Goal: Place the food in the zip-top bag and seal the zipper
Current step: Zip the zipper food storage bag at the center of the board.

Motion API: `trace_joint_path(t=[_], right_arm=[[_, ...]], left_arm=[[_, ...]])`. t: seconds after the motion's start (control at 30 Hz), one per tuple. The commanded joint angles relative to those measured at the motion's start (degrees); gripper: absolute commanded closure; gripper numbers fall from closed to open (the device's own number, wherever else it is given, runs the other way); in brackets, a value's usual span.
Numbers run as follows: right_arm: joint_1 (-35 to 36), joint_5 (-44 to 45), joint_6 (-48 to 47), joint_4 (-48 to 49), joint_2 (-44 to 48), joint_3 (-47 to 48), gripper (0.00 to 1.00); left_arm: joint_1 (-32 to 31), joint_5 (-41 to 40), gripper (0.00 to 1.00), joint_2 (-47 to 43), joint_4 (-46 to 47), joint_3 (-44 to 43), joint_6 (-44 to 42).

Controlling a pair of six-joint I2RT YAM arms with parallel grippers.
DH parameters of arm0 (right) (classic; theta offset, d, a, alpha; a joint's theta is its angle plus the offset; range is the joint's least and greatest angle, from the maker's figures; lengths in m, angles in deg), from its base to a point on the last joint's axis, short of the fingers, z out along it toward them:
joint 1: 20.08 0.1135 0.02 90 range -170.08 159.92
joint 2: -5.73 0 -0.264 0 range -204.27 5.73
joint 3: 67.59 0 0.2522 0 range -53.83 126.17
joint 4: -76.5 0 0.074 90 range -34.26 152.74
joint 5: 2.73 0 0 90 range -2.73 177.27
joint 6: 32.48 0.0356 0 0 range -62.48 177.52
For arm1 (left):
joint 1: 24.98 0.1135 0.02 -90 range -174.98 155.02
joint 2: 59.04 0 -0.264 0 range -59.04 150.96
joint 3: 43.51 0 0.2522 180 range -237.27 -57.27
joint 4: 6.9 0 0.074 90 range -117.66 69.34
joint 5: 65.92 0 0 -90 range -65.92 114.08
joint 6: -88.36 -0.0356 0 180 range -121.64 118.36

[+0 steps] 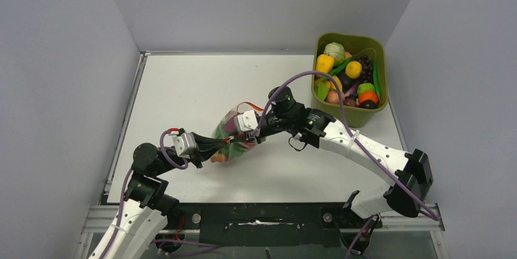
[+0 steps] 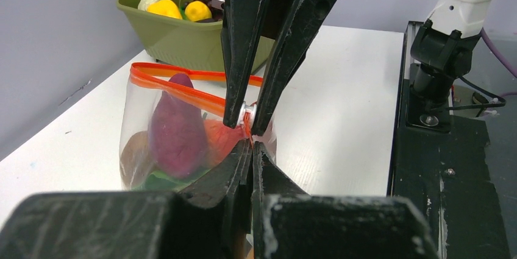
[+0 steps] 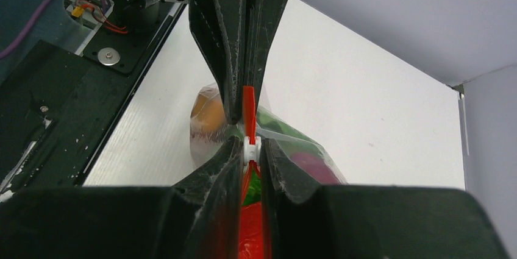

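Observation:
The clear zip-top bag (image 1: 230, 132) lies mid-table and holds food: a purple piece (image 2: 177, 128), an orange piece (image 2: 218, 140) and green and brown pieces. Its orange-red zipper (image 2: 183, 91) gapes open along the back right part of the mouth. My left gripper (image 2: 251, 144) is shut on the zipper's end, right at the bag's corner. My right gripper (image 3: 250, 144) is shut on the white slider (image 3: 250, 147) on the zipper (image 3: 248, 102), tip to tip with the left gripper (image 3: 244, 119). In the top view the left gripper (image 1: 227, 143) and right gripper (image 1: 249, 130) meet over the bag.
An olive-green tub (image 1: 356, 116) with several more toy fruits and vegetables stands at the back right; it also shows in the left wrist view (image 2: 183, 36). Grey walls close the table on three sides. The black base rail (image 1: 262, 216) runs along the near edge.

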Motion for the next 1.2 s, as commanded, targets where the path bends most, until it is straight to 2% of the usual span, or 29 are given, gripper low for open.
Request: trace_joint_path(t=[0.0, 0.4, 0.67, 0.77, 0.87, 0.93, 1.17], right_arm=[[-2.64, 3.96, -1.14, -2.36, 2.84, 0.05, 1.00], [-4.82, 5.41, -0.95, -3.49, 6.19, -2.95, 1.00], [-4.86, 4.77, -0.69, -5.63, 6.42, 0.00, 1.00], [-4.59, 4.43, -0.51, -5.99, 6.39, 0.50, 1.00], [-4.29, 4.90, -0.38, -6.77, 5.65, 1.68, 1.00], [-3.91, 5.24, -0.13, -7.26, 4.80, 2.84, 1.00], [-3.14, 5.86, 1.13, -7.08, 2.71, 4.97, 1.00]], left_arm=[[0.07, 1.96, 1.00, -1.42, 6.78, -2.27, 1.60], [0.07, 1.66, 1.00, -2.29, 6.64, -2.25, 3.33], [0.10, 0.66, 0.99, -1.27, 3.30, -2.80, 0.65], [0.10, 0.80, 0.77, -0.48, 1.63, -3.60, -0.59], [0.07, 0.89, 0.61, 0.37, 1.25, -4.01, -1.47], [0.07, 0.94, 0.56, 1.44, 1.57, -4.30, -2.04], [0.07, 3.22, 0.54, 6.35, 2.32, -5.86, -2.61]])
